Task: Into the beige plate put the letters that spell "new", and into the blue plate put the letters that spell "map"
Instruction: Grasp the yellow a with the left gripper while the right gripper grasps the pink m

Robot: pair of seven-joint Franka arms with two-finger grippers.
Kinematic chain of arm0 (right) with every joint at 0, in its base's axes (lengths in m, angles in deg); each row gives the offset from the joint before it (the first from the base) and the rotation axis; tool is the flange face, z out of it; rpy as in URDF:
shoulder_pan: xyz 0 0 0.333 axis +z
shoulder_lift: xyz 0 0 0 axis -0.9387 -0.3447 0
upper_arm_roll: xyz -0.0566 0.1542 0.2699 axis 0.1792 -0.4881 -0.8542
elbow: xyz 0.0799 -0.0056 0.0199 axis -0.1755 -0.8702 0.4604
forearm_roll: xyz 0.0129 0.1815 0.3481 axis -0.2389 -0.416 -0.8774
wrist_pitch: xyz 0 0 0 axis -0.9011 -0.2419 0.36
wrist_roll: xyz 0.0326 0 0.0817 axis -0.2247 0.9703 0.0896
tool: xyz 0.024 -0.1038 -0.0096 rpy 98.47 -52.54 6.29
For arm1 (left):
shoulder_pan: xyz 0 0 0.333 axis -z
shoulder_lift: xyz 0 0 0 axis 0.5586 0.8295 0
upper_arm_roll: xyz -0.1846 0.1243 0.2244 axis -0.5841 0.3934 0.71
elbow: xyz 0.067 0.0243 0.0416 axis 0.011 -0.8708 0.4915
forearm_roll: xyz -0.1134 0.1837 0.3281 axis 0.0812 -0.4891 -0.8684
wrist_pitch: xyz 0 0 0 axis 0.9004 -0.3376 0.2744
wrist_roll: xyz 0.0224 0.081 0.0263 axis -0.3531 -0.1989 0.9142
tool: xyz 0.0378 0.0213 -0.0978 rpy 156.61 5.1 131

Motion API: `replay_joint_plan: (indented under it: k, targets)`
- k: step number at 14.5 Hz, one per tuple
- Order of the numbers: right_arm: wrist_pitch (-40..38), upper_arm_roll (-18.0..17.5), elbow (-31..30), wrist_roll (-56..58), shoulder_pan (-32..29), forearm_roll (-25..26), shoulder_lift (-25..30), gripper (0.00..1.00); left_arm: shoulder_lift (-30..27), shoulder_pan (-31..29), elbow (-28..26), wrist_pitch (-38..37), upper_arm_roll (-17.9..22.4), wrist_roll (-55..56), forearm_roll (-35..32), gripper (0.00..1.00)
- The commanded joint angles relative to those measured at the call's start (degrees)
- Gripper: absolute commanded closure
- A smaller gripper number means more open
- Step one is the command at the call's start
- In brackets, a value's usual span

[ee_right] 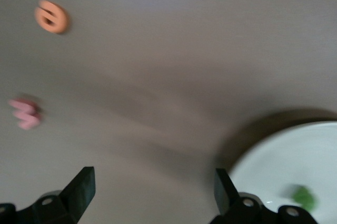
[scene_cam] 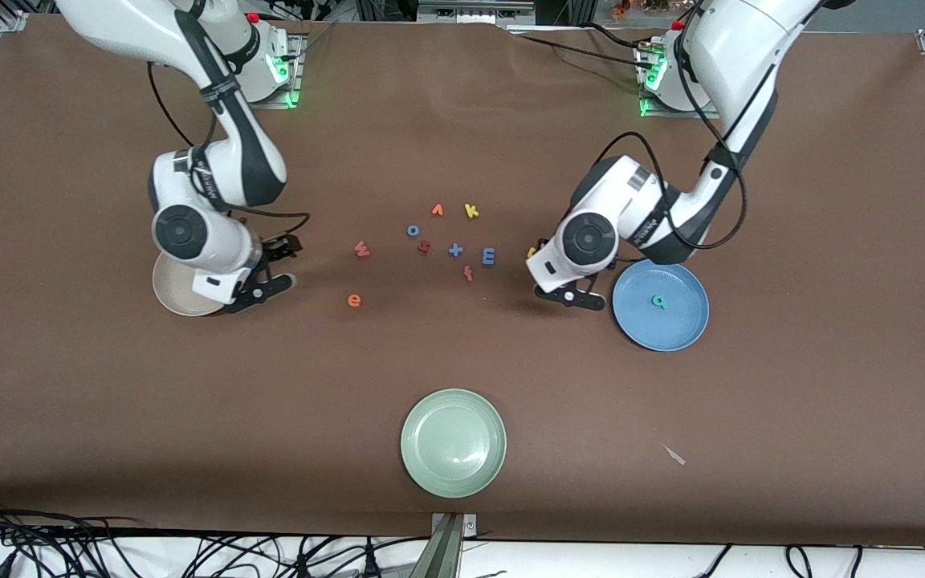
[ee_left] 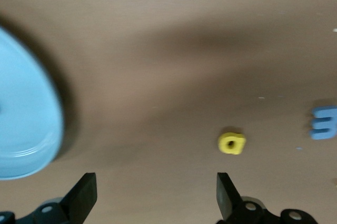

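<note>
Hovering beside the blue plate (scene_cam: 660,306), which holds the teal "p" (scene_cam: 658,301), the left gripper (scene_cam: 565,282) has fingers apart. Left wrist view: yellow "a" (ee_left: 231,143), blue "m" (ee_left: 324,122) on worktop. Right wrist view: right gripper (ee_right: 152,192) fingers apart; green "n" (ee_right: 303,196) in beige plate (ee_right: 279,161); "w" (ee_right: 25,113), "e" (ee_right: 51,17) on worktop.

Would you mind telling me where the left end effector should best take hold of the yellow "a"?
Grip the yellow "a" across its outer edges, from straight above. It lies flat and alone on the table, so only its thin sides offer purchase. The open left end effector hangs beside it, near the blue plate.
</note>
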Motion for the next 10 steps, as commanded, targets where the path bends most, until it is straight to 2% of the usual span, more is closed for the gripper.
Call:
replay_joint_plan:
  k: [1, 3, 6, 10]
  targets:
    - [1.96, -4.93, -0.72, -8.23, -0.26, -0.37, 1.32, 0.0, 2.43, 1.85, -0.41, 5.34, -0.14, 0.77, -0.32, 0.0]
    - [8.09, -7.66, -3.43, -12.11, -0.26, -0.02, 1.5, 0.0, 4.02, 2.39, -1.29, 9.04, -0.14, 1.47, -0.32, 0.0]
    - [20.22, -9.86, -10.81, -14.49, 0.0, 0.51, 2.46, 0.0, 3.94, 2.82, -5.24, 13.79, -0.23, 3.05, -0.32, 0.0]
    - [26.31, -9.87, -12.59, -14.5, 3.59, 1.03, 0.54, 0.0, 3.49, 4.05, -7.09, 14.94, -0.23, 3.67, -0.32, 0.01]
